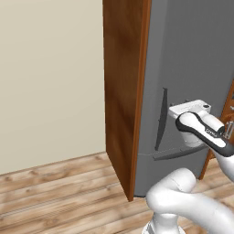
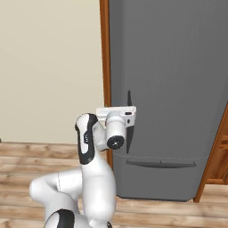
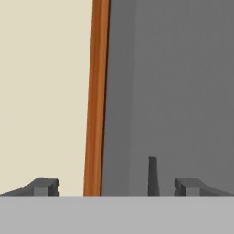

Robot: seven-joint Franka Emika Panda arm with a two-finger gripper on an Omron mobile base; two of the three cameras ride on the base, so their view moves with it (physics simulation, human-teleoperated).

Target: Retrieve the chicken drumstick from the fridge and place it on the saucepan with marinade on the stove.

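A: gripper (image 3: 117,186) state?
B: Jaws fully spread, nothing held, hovering near the vertical handle (image 3: 152,176).
A: Counts?
B: One fridge (image 2: 178,80), shut; two dark handles; one wooden side panel (image 1: 122,91).

A plain cream wall (image 1: 50,77) fills the left part of the scene and goes down to the floor. The floor (image 1: 59,192) is made of light wooden planks with a visible grain, running along the foot of the wall. At the right edge, a piece of brown wooden furniture (image 2: 219,151) stands on the floor; what kind it is I cannot tell.
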